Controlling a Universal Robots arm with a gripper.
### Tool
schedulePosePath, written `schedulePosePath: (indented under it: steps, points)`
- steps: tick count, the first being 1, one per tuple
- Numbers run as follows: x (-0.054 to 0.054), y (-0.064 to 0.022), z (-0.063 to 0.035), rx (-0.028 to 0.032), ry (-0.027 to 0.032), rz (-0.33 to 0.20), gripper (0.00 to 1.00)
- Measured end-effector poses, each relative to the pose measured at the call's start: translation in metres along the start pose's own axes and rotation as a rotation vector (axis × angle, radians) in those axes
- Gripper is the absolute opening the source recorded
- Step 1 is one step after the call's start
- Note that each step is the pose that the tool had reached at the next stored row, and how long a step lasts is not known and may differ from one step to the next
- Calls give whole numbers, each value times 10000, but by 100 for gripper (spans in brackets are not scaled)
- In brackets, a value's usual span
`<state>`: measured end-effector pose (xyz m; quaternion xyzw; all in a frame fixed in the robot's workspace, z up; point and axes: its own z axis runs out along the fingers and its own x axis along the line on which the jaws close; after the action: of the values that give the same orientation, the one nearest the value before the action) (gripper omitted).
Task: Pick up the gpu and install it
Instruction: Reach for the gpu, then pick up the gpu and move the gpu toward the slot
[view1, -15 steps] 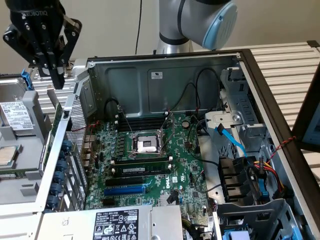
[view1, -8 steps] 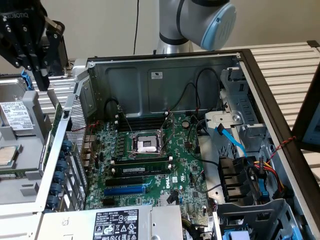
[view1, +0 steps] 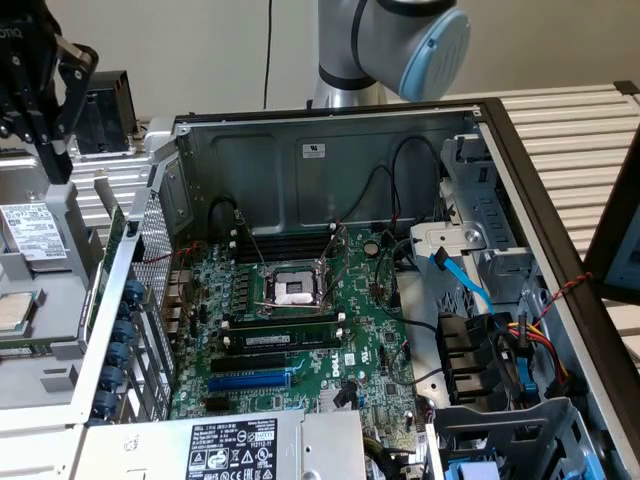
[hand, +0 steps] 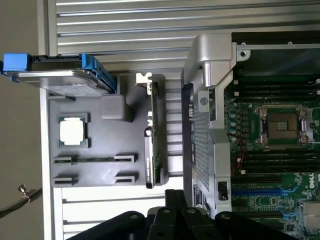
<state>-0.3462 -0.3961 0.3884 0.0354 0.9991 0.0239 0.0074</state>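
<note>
The open computer case (view1: 330, 150) with its green motherboard (view1: 300, 340) sits on the exterior view's right of a gray parts tray (hand: 100, 165), where the gpu (hand: 156, 135) stands on edge just beside the case wall, the tool (hand: 175, 199) above the tray, fully closed and empty.

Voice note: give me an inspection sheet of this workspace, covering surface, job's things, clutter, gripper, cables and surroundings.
Surface: grey parts tray on a slatted metal table.
Job's things: gpu stands on edge in the tray, not installed; open computer case with motherboard.
Clutter: hard drive and processor chip on the tray.
Grippers: gripper shut, holding nothing, above the tray.
Cables: blue cable and coloured wires inside the case.
Surroundings: plain wall.
</note>
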Motion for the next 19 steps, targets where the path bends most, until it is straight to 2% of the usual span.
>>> schedulePosePath:
  steps: [7, 19]
  points:
    - [171, 70, 7, 1, 1, 1, 11]
    - [178, 69, 8, 0, 4, 0, 11]
